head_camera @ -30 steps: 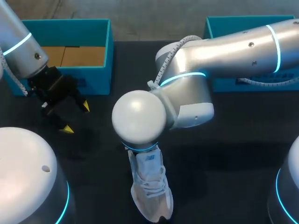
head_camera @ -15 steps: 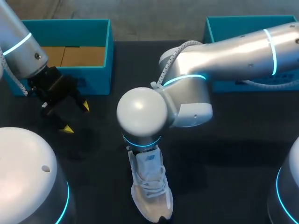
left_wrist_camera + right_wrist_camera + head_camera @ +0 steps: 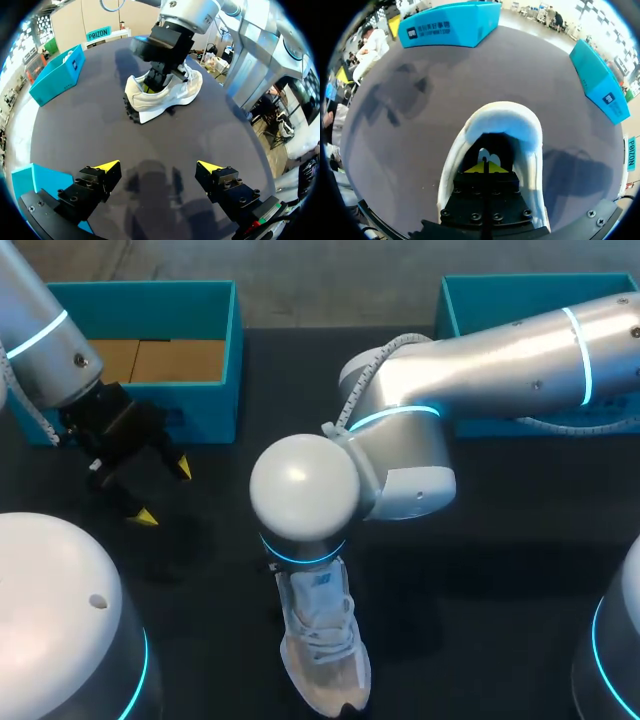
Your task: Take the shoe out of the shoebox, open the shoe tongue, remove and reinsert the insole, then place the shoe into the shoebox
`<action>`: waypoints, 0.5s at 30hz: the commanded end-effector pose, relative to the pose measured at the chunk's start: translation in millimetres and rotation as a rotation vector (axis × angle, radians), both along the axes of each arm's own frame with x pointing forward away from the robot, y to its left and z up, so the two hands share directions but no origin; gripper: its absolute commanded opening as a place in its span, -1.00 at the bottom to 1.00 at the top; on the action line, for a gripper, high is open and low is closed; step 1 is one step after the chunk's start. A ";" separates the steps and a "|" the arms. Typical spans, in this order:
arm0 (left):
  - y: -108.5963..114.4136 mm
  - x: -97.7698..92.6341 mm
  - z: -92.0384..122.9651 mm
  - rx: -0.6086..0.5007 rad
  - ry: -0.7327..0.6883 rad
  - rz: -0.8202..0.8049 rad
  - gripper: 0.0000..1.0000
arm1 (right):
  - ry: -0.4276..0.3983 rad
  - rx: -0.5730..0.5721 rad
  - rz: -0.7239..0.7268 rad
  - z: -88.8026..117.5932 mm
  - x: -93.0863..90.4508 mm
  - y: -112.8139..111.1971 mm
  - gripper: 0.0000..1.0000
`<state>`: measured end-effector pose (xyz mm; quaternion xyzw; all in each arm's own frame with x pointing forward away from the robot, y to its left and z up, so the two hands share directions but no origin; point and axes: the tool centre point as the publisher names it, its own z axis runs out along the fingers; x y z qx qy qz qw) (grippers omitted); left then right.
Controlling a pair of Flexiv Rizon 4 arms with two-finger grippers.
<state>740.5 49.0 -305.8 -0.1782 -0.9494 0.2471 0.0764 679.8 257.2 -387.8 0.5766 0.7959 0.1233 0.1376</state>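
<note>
- R gripper (image 3: 484, 167) tips pinched together, down inside shoe (image 3: 492, 120) opening
- L gripper (image 3: 159, 166) spread wide, near teal shoebox (image 3: 225, 360), well apart from shoe
- R arm (image 3: 305, 490) blocks shoe's heel from head cam

shoe (image 3: 322, 650) heel hidden beneath right arm (image 3: 500, 350)

A dark bench (image 3: 200, 570) carries a white shoe (image 3: 325, 650), upright on its sole, in the middle on the robot's side. Well apart from it along the far edge sit an open teal box (image 3: 236, 360), brown inside, at left, and a second teal box (image 3: 500, 285) at right.
</note>
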 end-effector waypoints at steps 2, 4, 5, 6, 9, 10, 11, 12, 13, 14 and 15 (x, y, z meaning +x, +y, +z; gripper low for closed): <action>0.3 -1.4 0.3 0.001 -0.002 0.001 1.00 | -0.015 0.076 -0.265 -3.4 -9.7 6.0 -1.00; 0.3 -1.4 0.3 0.001 -0.002 0.001 1.00 | 0.005 0.078 -0.266 -11.4 -8.8 5.3 -1.00; 0.3 -1.4 0.3 0.001 -0.002 0.001 1.00 | 0.024 0.082 -0.268 -16.6 -8.1 4.9 -1.00; 0.3 -1.4 0.3 0.001 -0.002 0.001 1.00 | 0.035 0.085 -0.268 -20.9 -7.8 4.7 -1.00; 0.3 -1.4 0.3 0.001 -0.002 0.001 1.00 | 0.070 0.094 -0.269 -32.5 -7.3 3.9 -1.00; 0.3 -1.4 0.3 0.001 -0.002 0.001 1.00 | 0.080 0.091 -0.269 -35.0 -7.0 3.9 -1.00; 0.3 -1.4 0.3 0.001 -0.002 0.001 1.00 | 0.086 0.101 -0.267 -36.2 -7.0 3.9 -1.00; 0.3 -1.4 0.3 0.001 -0.002 0.001 1.00 | 0.086 0.101 -0.266 -36.0 -7.4 3.9 -1.00; 0.3 -1.4 0.3 0.001 -0.002 0.001 1.00 | 0.085 0.099 -0.266 -33.7 -8.3 3.9 -1.00; 0.3 -1.4 0.3 0.001 -0.002 0.001 1.00 | 0.080 0.099 -0.264 -30.4 -8.9 3.7 -1.00; 0.3 -1.4 0.3 0.001 -0.002 0.001 1.00 | 0.073 0.095 -0.264 -26.7 -9.4 4.0 -1.00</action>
